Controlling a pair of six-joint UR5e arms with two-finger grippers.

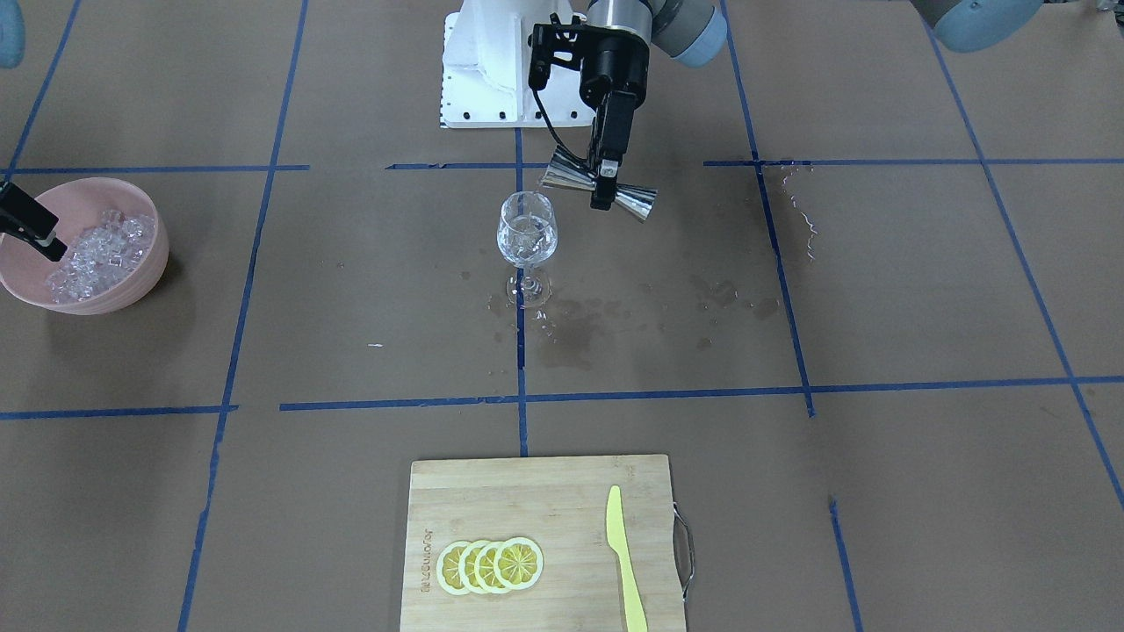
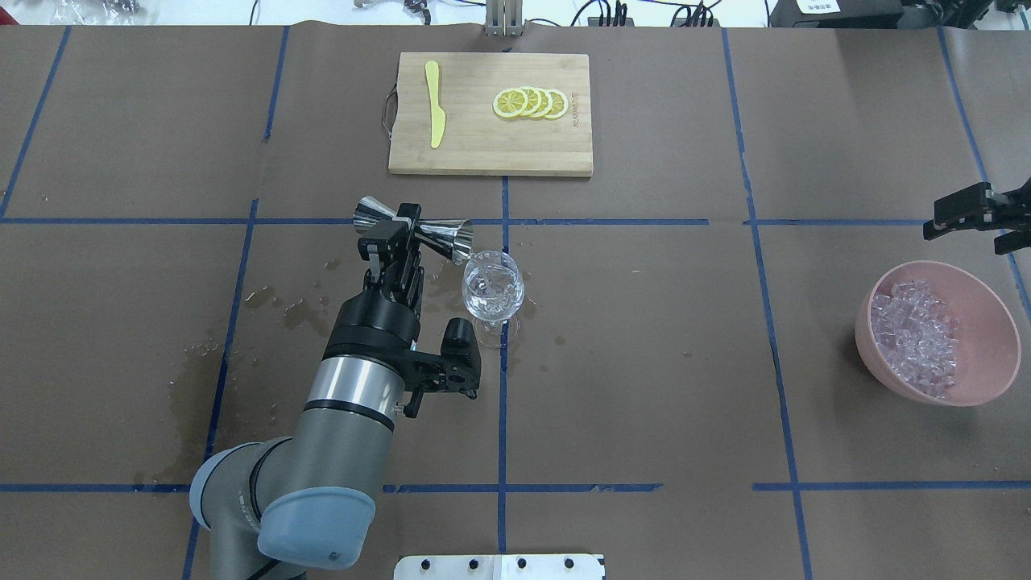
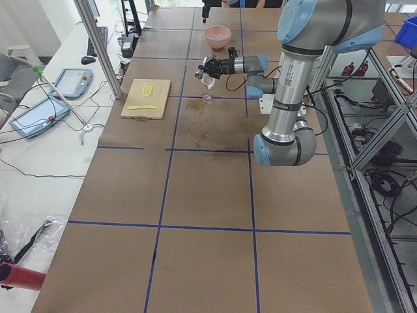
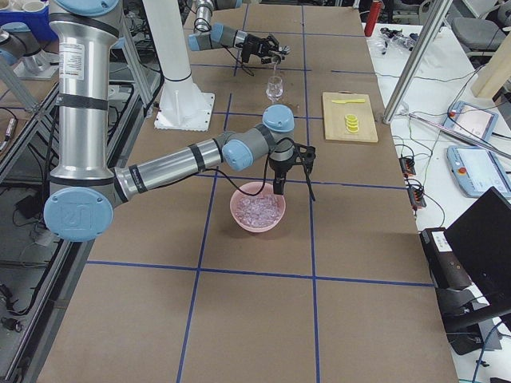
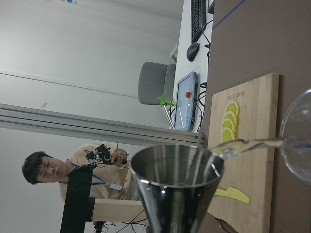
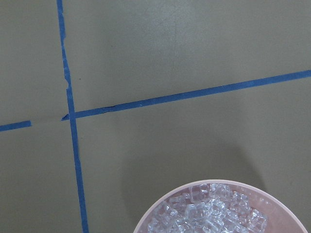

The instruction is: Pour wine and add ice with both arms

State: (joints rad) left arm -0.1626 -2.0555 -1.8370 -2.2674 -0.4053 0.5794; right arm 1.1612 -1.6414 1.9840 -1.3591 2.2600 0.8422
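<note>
My left gripper (image 2: 396, 232) is shut on the waist of a steel double-ended jigger (image 2: 415, 227) and holds it tipped on its side. The jigger's lip is at the rim of a clear stemmed wine glass (image 2: 493, 286) that stands near the table's middle. In the left wrist view a thin stream of wine (image 5: 252, 144) runs from the jigger (image 5: 177, 187) into the glass (image 5: 297, 145). The pink bowl (image 2: 886, 366) holds ice (image 2: 918, 338). My right gripper (image 2: 966, 229) hangs open and empty just above the bowl's far rim.
A wooden cutting board (image 2: 483, 149) at the far side carries several lemon slices (image 2: 530, 102) and a yellow knife (image 2: 435, 113). Wet stains (image 2: 282, 306) mark the table beside the left arm. The white pedestal (image 1: 483, 79) stands at the robot's base.
</note>
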